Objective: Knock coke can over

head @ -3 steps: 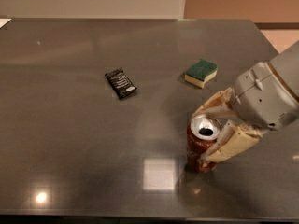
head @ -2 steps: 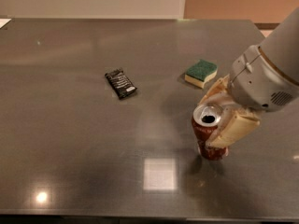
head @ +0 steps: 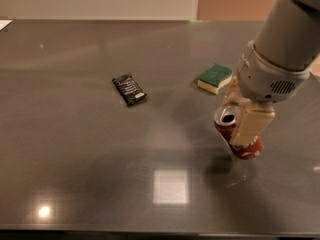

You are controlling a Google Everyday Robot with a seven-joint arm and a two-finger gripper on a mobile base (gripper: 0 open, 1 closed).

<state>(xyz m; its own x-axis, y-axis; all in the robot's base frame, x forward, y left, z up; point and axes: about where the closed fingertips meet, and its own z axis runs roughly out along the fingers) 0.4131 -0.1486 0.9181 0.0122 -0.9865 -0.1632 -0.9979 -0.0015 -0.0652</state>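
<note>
The red coke can [head: 249,148] is right of centre on the dark table [head: 75,159]. It is tilted, with its silver top and drinking hole toward the upper left and its base toward the lower right. My gripper [head: 235,121] comes down from the upper right and is shut on the can, with one cream finger [head: 250,126] across its near side and the other behind it. The can's base looks slightly raised off the table, with a shadow to its lower left.
A green-and-yellow sponge [head: 215,77] lies just behind the gripper. A black snack packet [head: 129,89] lies to the left of centre. The table's near edge runs along the bottom, and a bright light reflection sits on the table in front of the can.
The gripper and the can have shifted right and toward the sponge. The can has gone from upright to tilted within the fingers.
</note>
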